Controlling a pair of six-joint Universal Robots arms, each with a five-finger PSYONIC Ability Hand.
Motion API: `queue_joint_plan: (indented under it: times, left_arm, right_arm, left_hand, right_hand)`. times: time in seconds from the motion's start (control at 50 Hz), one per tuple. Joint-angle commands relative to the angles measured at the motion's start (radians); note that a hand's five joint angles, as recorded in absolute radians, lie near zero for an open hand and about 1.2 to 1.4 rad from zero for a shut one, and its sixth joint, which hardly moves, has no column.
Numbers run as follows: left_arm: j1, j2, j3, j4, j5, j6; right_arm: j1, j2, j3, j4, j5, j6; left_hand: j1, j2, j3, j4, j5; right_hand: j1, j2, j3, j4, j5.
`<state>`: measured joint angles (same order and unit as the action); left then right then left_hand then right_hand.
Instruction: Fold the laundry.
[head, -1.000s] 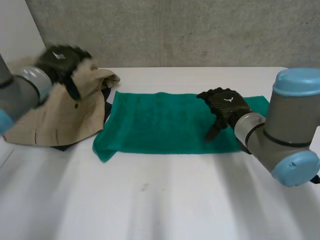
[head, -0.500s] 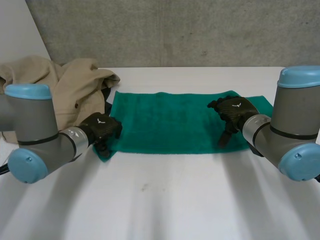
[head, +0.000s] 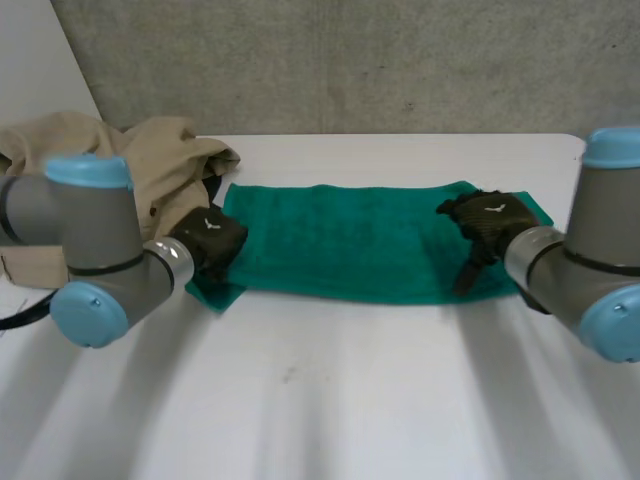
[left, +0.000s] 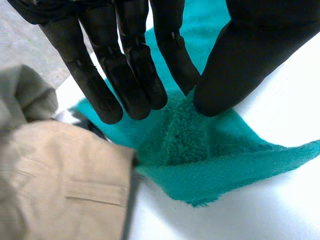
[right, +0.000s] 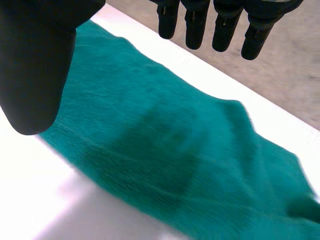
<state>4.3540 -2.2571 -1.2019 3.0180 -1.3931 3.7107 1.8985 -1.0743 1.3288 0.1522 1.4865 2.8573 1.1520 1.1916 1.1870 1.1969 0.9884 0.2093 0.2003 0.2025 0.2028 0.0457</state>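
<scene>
Head view, item one: green towel (head: 350, 240), spread flat on the white table (head: 320, 400) at mid-frame, long axis running left to right across the picture. Item two: left hand (head: 212, 240), set on the towel's near-left corner at centre left; the left wrist view shows that corner bunched beneath it, and the hand has a hold on the cloth. Item three: right hand (head: 488, 222), at centre right over the towel's right end close to the near edge, fingers straight and thumb spread wide, holding nothing. Item four: beige garment (head: 150, 170), heaped at upper left, just beside the towel's left end. Note for your next move: with one hand at each end of the long axis, the fold probably depends on both near corners being gripped; the right hand has not closed yet.
</scene>
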Motion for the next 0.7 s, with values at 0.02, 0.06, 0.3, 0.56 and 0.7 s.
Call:
queue_joint_plan:
  times: [0.02,0.06,0.3,0.56,0.7]
  left_arm:
    - [-0.020,0.175,-0.016,-0.102,0.003,-0.052]
    - [-0.025,0.212,-0.018,-0.120,0.009,-0.072]
    - [-0.034,0.378,0.033,-0.206,0.063,-0.222]
    - [-0.036,0.428,0.055,-0.252,0.074,-0.294]
    - [-0.014,0.546,0.051,-0.315,0.086,-0.305]
  right_arm:
    - [-0.111,-0.105,0.036,0.189,0.015,-0.128]
    - [-0.131,-0.108,0.052,0.233,0.015,-0.182]
    - [-0.248,-0.066,0.176,-0.011,-0.081,-0.363]
    - [-0.289,0.097,0.171,-0.253,-0.083,-0.405]
    - [-0.343,-0.230,0.207,-0.180,-0.087,-0.383]
  left_hand:
    - [0.244,0.205,0.209,0.199,0.233]
    - [0.244,0.205,0.209,0.199,0.233]
    - [0.244,0.205,0.209,0.199,0.233]
    - [0.244,0.205,0.209,0.199,0.233]
    - [0.244,0.205,0.209,0.199,0.233]
  right_hand:
    - [0.094,0.103,0.101,0.100,0.083]
    - [0.159,0.168,0.166,0.165,0.148]
    - [0.267,0.276,0.274,0.274,0.257]
    - [1.187,1.196,1.194,1.193,1.176]
    - [1.187,1.196,1.194,1.193,1.176]
